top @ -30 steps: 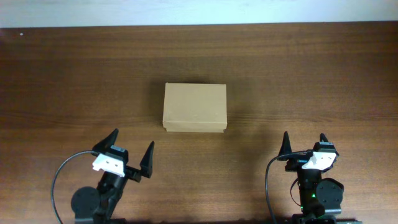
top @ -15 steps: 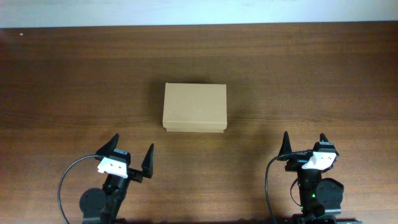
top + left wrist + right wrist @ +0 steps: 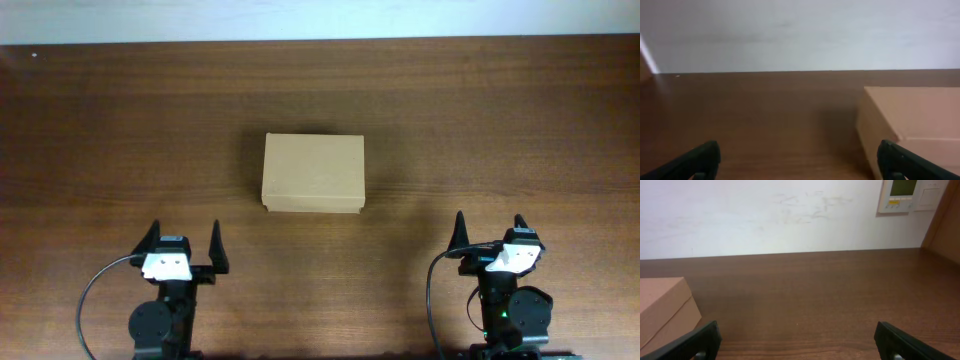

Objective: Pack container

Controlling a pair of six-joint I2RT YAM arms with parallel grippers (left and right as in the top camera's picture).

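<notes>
A closed tan cardboard box (image 3: 313, 173) sits near the middle of a dark wooden counter (image 3: 500, 120), its slightly longer side running left to right. Both arms rest at the near edge, well apart from it, each with fingers spread wide and holding nothing. The box lies ahead and to the right of the left end effector (image 3: 185, 228), which looks somewhat nearer than the right end effector (image 3: 489, 217).

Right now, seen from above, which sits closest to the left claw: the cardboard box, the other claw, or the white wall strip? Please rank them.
1. The container, ahead and slightly right of the left gripper.
2. The white wall strip, straight ahead beyond the table.
3. The right gripper, far across to the right.
</notes>
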